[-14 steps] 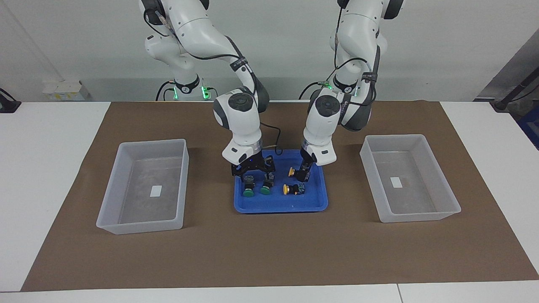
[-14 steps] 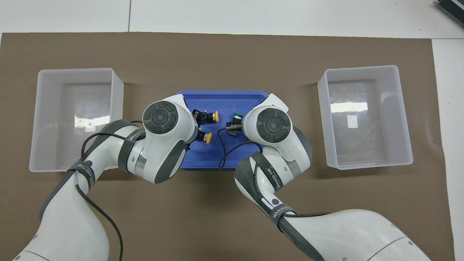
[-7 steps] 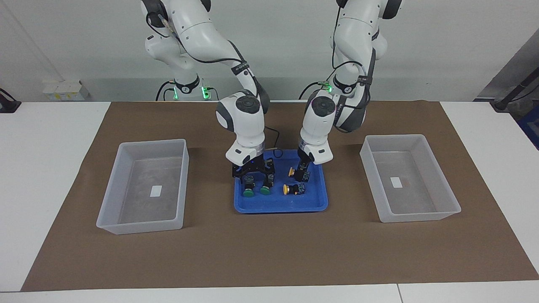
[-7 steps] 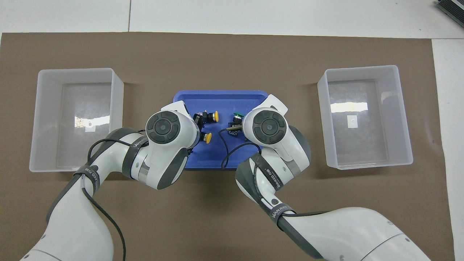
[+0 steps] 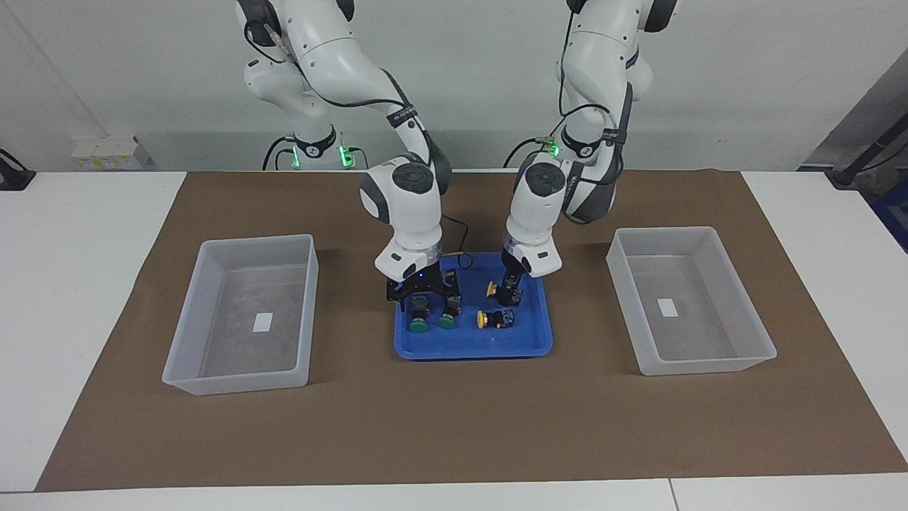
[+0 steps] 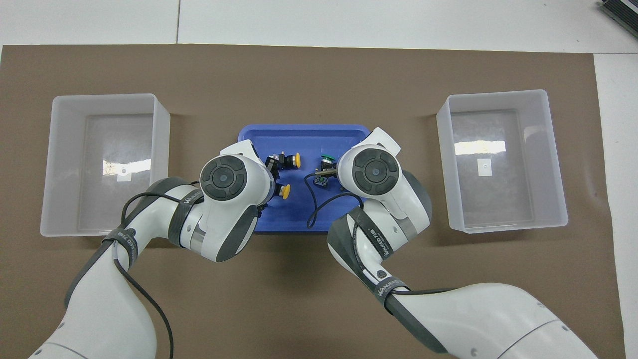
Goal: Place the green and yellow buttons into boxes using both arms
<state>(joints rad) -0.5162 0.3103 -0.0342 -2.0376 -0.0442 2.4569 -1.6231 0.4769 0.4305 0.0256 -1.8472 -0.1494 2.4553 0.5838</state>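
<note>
Two green buttons (image 5: 418, 325) (image 5: 446, 321) and two yellow buttons (image 5: 491, 289) (image 5: 484, 319) lie in a shallow blue tray (image 5: 472, 351) between the two boxes. My right gripper (image 5: 423, 301) is low in the tray, open, its fingers down beside the green buttons' black bodies. My left gripper (image 5: 508, 294) is down at the black body of the yellow button nearer the robots. From overhead, both yellow buttons (image 6: 296, 158) (image 6: 285, 191) and one green button (image 6: 327, 158) show. The wrists hide the other green button and both grippers there. Both boxes (image 5: 255, 241) (image 5: 667, 231) hold only a white label.
A brown mat (image 5: 454, 426) covers the table under the tray and boxes. A black cable (image 6: 311, 209) loops over the tray by the right arm's wrist. One box stands at each arm's end of the table, each about half a tray's width from the tray.
Both wrists have shifted slightly over the tray, the right gripper a little toward its own end. The grippers stay low at the buttons. No button has moved.
</note>
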